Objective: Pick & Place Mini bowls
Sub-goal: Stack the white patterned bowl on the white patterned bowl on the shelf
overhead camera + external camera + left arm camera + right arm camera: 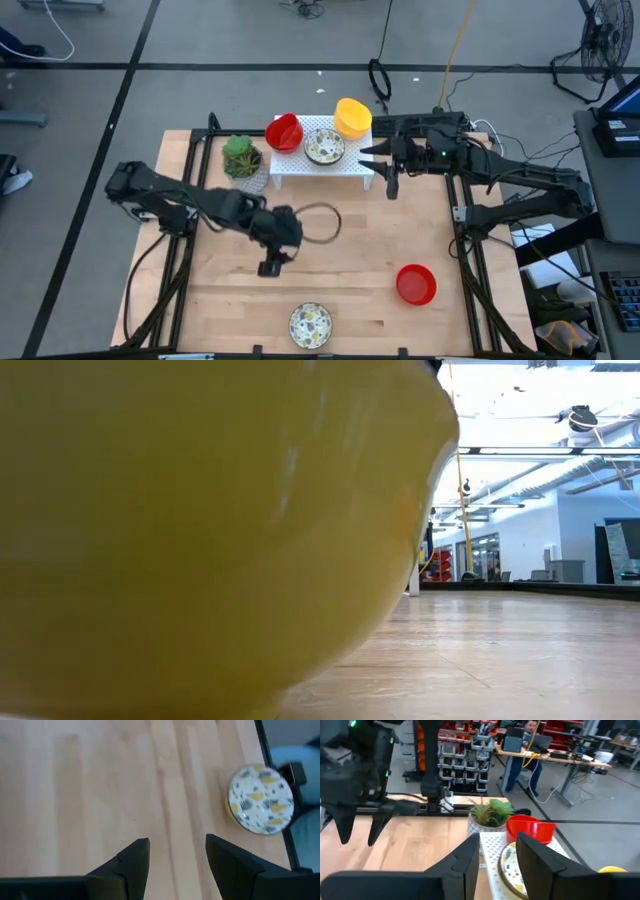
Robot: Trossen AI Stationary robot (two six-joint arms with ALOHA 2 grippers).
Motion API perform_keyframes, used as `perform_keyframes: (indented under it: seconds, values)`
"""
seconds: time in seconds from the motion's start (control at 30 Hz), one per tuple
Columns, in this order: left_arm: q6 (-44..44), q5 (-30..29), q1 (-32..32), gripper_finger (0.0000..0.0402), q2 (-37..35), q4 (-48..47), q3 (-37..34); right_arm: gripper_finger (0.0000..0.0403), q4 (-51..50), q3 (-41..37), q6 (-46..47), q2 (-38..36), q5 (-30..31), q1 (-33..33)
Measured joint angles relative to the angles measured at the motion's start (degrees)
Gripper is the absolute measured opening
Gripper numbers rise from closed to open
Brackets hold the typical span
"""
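no legible text, labels or signs anywhere

Wooden worktop point(350, 250); white perforated rack point(320, 168) near far edge; green plant in pale pot point(242, 160) just beside rack; person point(530, 727) seated at desk in room behind.

A yellow bowl point(200, 530) fills the left two thirds of the low view, blocking part of the table; its base gets cropped off.

left claw point(177, 857) open (hanging low), right claw point(497, 855) parted, raised
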Motion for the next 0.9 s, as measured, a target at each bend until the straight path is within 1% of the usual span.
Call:
perform_keyframes:
  seconds: [0.2,0.37,0.43,0.57,0.77,0.83,0.9]
  values:
    - [0.13,0.47,-6.93,0.0198,5.06,0.18,0.00,0.0114,-0.54,-0.02,0.01,0.00,-0.02,2.49]
    - [-0.16,-0.91,-12.20,0.0198,9.00,3.81,0.00,0.0114,-0.54,-0.02,-0.09,0.00,-0.02,4.57]
    - [-3.89,-2.86,-13.56,0.0198,10.45,6.75,0.00,0.0114,-0.54,-0.02,-0.33,0.00,-0.02,5.47]
    - [-17.04,-5.92,-14.77,0.0198,13.03,11.17,0.00,0.0114,-0.54,-0.02,-0.60,0.17,-0.04,7.22]
    - [-32.28,-5.91,-14.82,0.0198,16.38,12.53,0.00,0.0114,-0.44,-0.26,-0.60,0.24,-0.04,9.08]
    - [-35.94,-4.34,-14.84,0.0198,17.90,13.01,0.00,0.0114,-0.42,-1.03,-0.60,0.22,-0.04,9.62]
    - [-37.78,-2.21,-14.90,0.0198,19.62,14.05,0.00,0.0114,-0.61,-1.94,-0.60,0.25,-0.04,9.98]
